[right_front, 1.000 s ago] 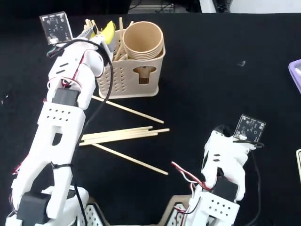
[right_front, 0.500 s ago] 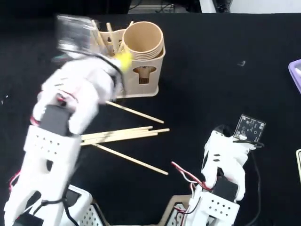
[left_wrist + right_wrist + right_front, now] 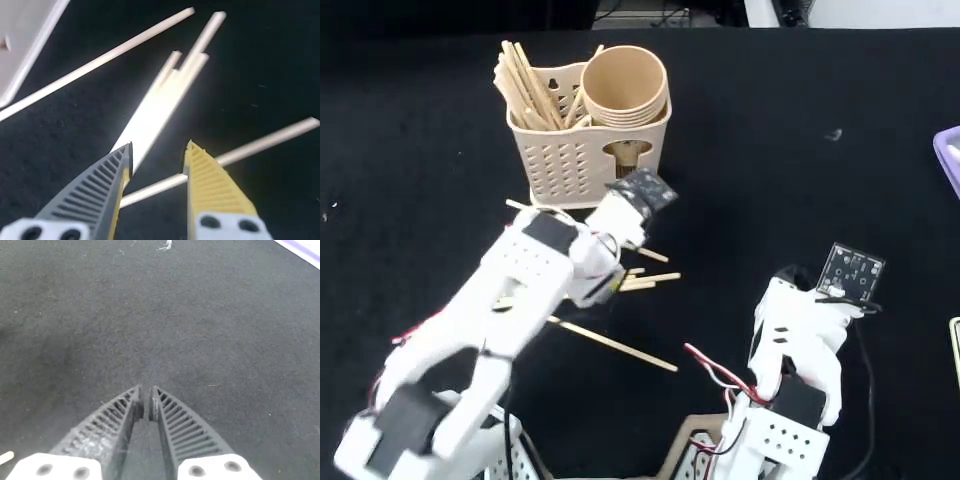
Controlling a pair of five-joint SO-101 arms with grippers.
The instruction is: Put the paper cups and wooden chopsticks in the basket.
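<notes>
Left jaws parted over loose chopsticks (image 3: pixel 156 104); right jaws closed, empty; basket (image 3: pixel 570 165) near.

Sticks hem the left gripper (image 3: pixel 159 145)
The chopstick bundle (image 3: pixel 160 100) lies between its parted jaws, a single chopstick (image 3: pixel 270 140) crosses under the yellow jaw, and the basket (image 3: pixel 20 30) wall stands ahead.
</notes>
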